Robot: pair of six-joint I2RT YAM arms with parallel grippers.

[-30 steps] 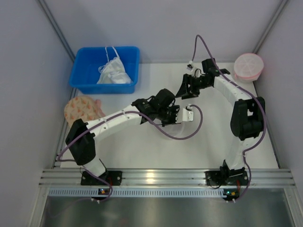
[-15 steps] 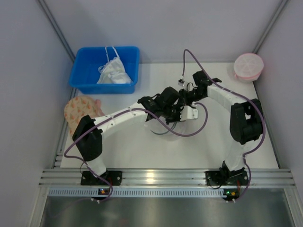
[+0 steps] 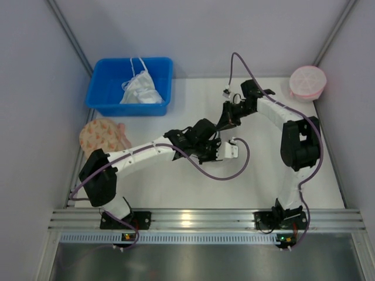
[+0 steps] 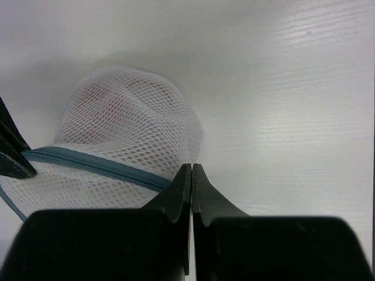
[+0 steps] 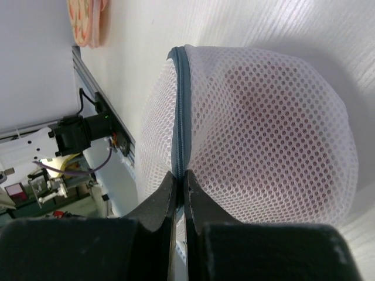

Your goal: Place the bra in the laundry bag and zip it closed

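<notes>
Laundry bag (image 4: 117,129): left wrist view cuts it at left edge; near part hidden behind my left fingers (image 4: 176,196). What's pinched between those closed tips, mesh or zip tape (image 4: 94,164), can't tell.
Right wrist view: bag's lower part behind my right fingers (image 5: 164,199); what tips pinch along zip hidden.
Bra (image 5: 263,111): only dim reddish blur through mesh; cups, straps unreadable.
Top view: bag lost under my left arm (image 3: 193,140) and right arm (image 3: 234,111), mid counter (image 3: 176,181).
Beige disc (image 5: 85,23), counter's left edge: cut by top edge of right wrist view.
</notes>
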